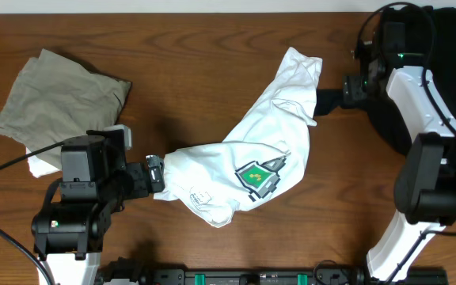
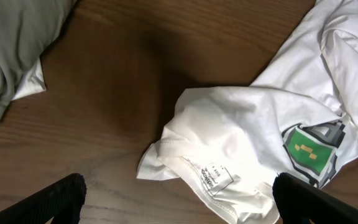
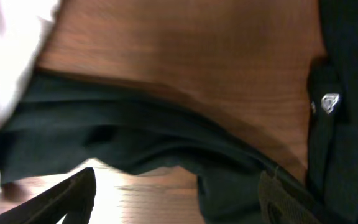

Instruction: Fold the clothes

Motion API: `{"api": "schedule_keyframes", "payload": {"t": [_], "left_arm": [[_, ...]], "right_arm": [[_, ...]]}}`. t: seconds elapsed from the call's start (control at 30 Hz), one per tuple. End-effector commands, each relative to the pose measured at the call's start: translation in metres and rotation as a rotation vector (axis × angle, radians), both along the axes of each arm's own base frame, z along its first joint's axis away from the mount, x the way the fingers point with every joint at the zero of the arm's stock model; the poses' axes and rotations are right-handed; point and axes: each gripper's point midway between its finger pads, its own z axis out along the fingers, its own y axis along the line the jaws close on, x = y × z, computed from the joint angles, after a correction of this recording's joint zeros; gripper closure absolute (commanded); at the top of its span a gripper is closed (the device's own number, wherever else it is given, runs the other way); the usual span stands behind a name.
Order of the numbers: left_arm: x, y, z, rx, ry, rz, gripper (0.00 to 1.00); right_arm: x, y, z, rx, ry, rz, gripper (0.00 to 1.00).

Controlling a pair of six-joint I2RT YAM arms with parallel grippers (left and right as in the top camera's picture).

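The clothes handled here are a white T-shirt (image 1: 252, 150) with a green square print (image 1: 253, 174), lying crumpled in a curved heap across the middle of the table. My left gripper (image 1: 158, 172) sits at its left end, open. In the left wrist view the collar with its label (image 2: 219, 177) lies between the spread fingers (image 2: 61, 198) of my left gripper (image 2: 179, 208). My right gripper (image 1: 340, 93) hovers just right of the shirt's upper end, open, over a dark garment (image 3: 166, 146). Nothing is held between the jaws of my right gripper (image 3: 176, 205).
An olive-grey garment (image 1: 62, 99) lies at the far left with a white cloth (image 1: 42, 162) under its near edge. A black garment (image 1: 450, 39) is piled at the back right corner, under the right arm. Wood tabletop (image 1: 188, 79) shows between the piles.
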Motion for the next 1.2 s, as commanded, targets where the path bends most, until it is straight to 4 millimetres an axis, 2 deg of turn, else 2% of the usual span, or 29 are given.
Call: {"api": "schedule_keyframes", "payload": {"t": [0.0,0.37,0.6,0.67,0.7,0.8,0.83,0.87,0.93,1.03,1.1,1.17], "left_arm": [[0.001,-0.003,0.007,0.002,-0.021,-0.023,0.02],[0.001,-0.003,0.007,0.001,-0.021,-0.023,0.02],[0.001,-0.003,0.007,0.001,-0.021,-0.023,0.02],[0.001,-0.003,0.007,0.001,-0.021,-0.023,0.02],[0.001,-0.003,0.007,0.001,-0.021,-0.023,0.02],[0.001,-0.003,0.007,0.001,-0.021,-0.023,0.02],[0.001,-0.003,0.007,0.001,-0.021,-0.023,0.02],[0.001,-0.003,0.007,0.001,-0.021,-0.023,0.02],[0.001,-0.003,0.007,0.001,-0.021,-0.023,0.02],[0.001,-0.003,0.007,0.002,-0.021,-0.023,0.02],[0.001,-0.003,0.007,0.002,-0.021,-0.023,0.02],[0.001,-0.003,0.007,0.002,-0.021,-0.023,0.02]], "right_arm": [[-0.006,-0.019,-0.022,-0.026,0.055,-0.022,0.18],[-0.013,-0.03,-0.066,-0.01,0.142,-0.047,0.18],[-0.014,-0.029,-0.078,-0.002,0.157,-0.054,0.22],[-0.015,-0.029,-0.08,0.002,0.161,-0.056,0.31],[-0.015,-0.028,-0.081,0.009,0.163,-0.055,0.43],[-0.017,-0.026,-0.084,0.027,0.175,-0.059,0.92],[-0.018,-0.026,-0.084,0.031,0.177,-0.074,0.99],[-0.019,-0.026,-0.084,0.035,0.178,-0.088,0.99],[-0.019,-0.027,-0.078,0.04,0.17,-0.125,0.99],[-0.013,-0.03,-0.054,0.046,0.11,-0.171,0.99],[-0.006,-0.042,-0.025,0.029,0.038,-0.227,0.99],[-0.002,-0.065,0.015,-0.019,-0.056,-0.323,0.99]]}}
